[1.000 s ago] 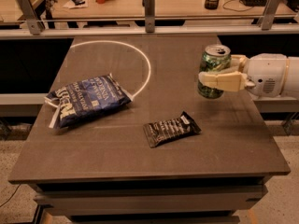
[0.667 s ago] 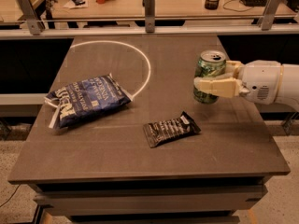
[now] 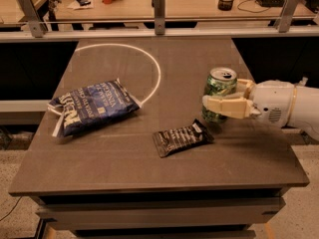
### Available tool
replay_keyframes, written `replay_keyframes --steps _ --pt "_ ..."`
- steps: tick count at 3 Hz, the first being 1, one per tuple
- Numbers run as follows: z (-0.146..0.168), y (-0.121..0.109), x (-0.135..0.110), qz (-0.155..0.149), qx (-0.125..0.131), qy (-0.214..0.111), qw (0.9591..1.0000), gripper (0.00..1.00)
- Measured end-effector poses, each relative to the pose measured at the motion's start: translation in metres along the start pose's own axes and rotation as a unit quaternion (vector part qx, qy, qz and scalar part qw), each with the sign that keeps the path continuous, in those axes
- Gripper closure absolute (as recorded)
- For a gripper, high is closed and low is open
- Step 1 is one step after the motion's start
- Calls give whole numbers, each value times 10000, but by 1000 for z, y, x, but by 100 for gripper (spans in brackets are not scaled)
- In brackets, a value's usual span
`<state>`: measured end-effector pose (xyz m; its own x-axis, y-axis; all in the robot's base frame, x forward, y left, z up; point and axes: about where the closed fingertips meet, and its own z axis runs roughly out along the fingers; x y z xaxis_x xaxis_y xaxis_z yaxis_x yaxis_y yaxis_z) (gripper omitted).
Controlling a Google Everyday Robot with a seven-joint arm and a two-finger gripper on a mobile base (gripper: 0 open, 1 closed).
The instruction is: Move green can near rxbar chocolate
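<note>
The green can (image 3: 219, 88) stands upright, silver top up, right of the table's middle. My gripper (image 3: 222, 99) reaches in from the right and is shut on the can, one cream finger (image 3: 227, 106) across its front. The can's base is at or just above the table top, right next to the upper right end of the rxbar chocolate (image 3: 182, 137). That black wrapper lies flat in front of the can, slanted, towards the table's front.
A blue chip bag (image 3: 92, 106) lies on the left of the dark table (image 3: 149, 173). A white circle line (image 3: 154, 71) is marked on the far half. A rail with metal posts (image 3: 159, 6) runs behind the table.
My gripper has carried the green can to the left and towards the front, lowering it until it is beside the black wrapper. The wrapper and chip bag have not moved.
</note>
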<state>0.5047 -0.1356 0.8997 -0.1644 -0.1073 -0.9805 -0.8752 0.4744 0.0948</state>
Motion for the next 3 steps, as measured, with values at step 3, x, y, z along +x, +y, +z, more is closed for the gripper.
replay_keyframes --steps 3 --pt "0 9 14 -61 -20 -161 9998 87"
